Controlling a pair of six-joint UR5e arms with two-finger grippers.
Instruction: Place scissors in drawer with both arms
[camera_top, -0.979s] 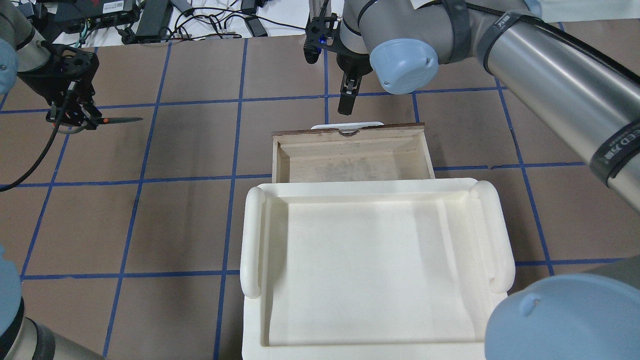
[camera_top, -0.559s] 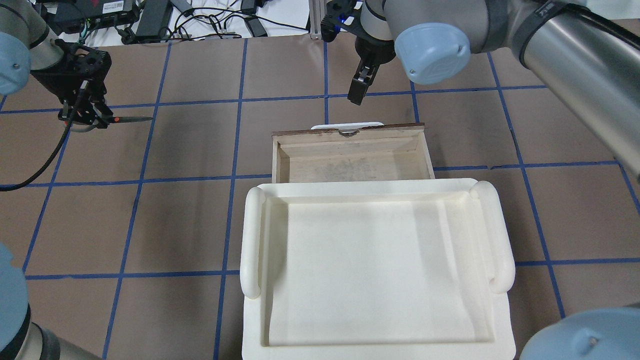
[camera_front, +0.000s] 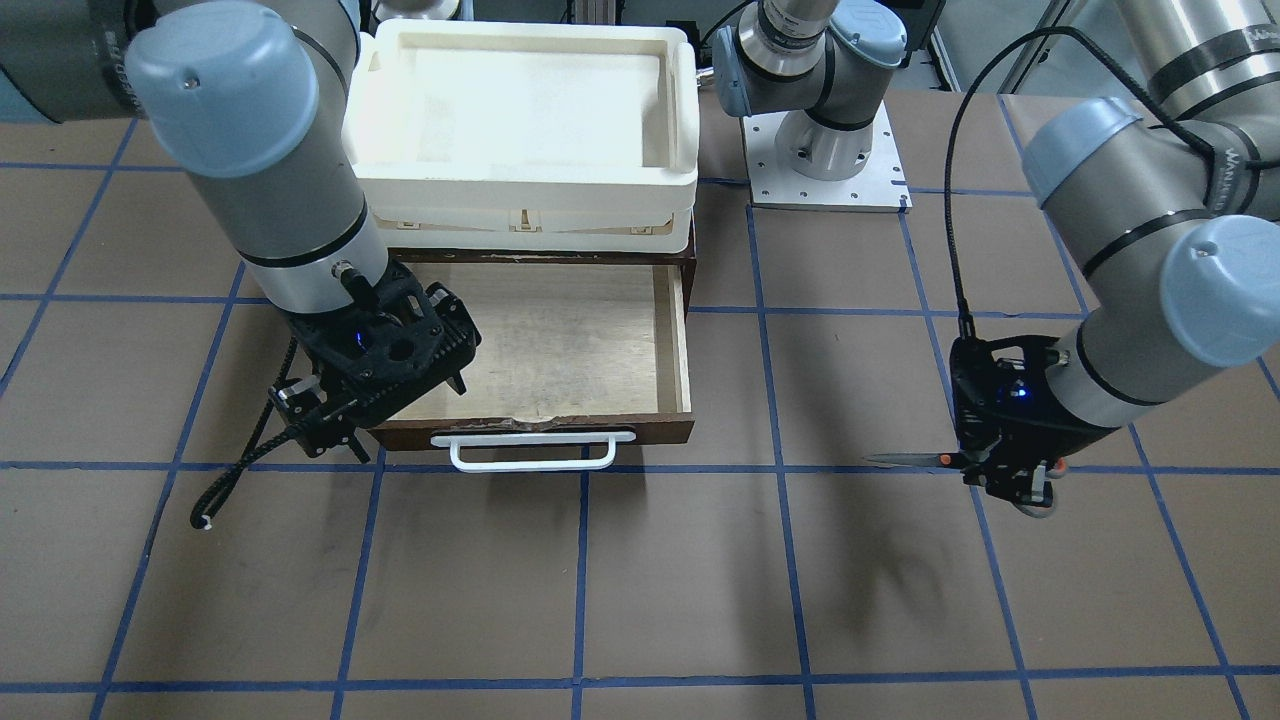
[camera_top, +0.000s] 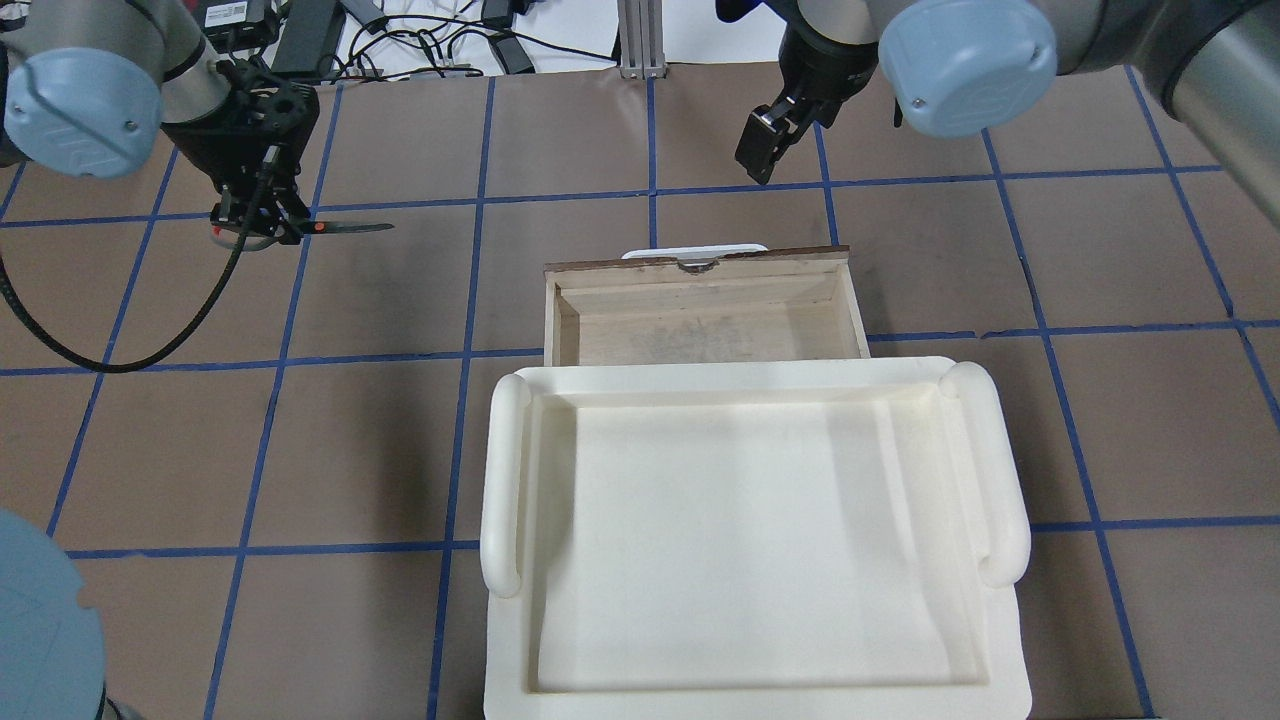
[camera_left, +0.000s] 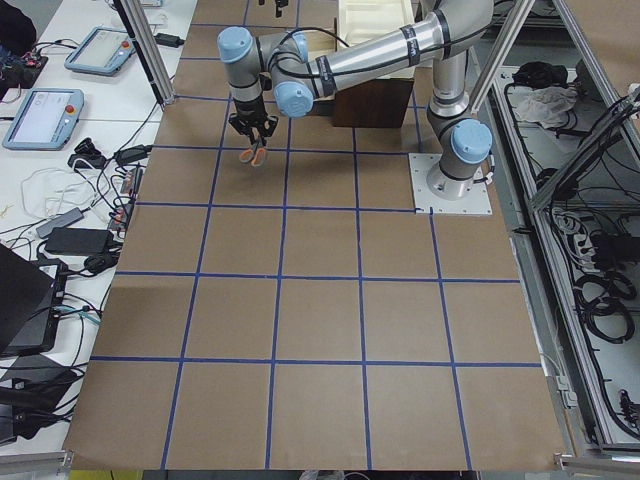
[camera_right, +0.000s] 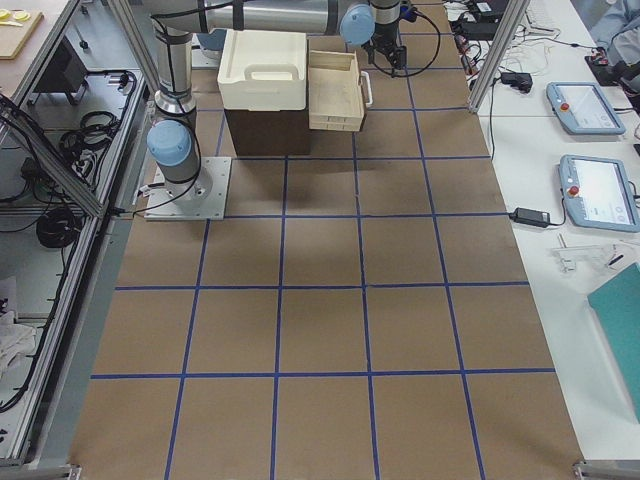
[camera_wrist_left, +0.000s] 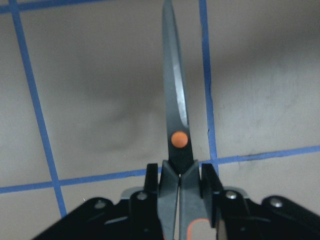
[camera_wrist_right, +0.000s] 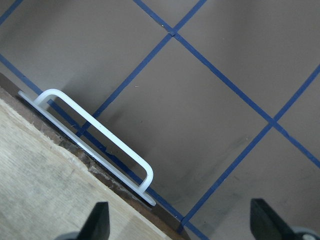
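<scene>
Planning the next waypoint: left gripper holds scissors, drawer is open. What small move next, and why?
Probably carry the scissors sideways toward the drawer: the left gripper clamps their handles well off to its side, the drawer looks empty, and the open right gripper hangs apart from it.

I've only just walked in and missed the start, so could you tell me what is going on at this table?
The left gripper holds the scissors by the handle end, blades closed and level, above the table well to the side of the drawer. The drawer is pulled open below the cream tray, and nothing shows inside it. The right gripper hovers open near the drawer's white handle, holding nothing.
</scene>
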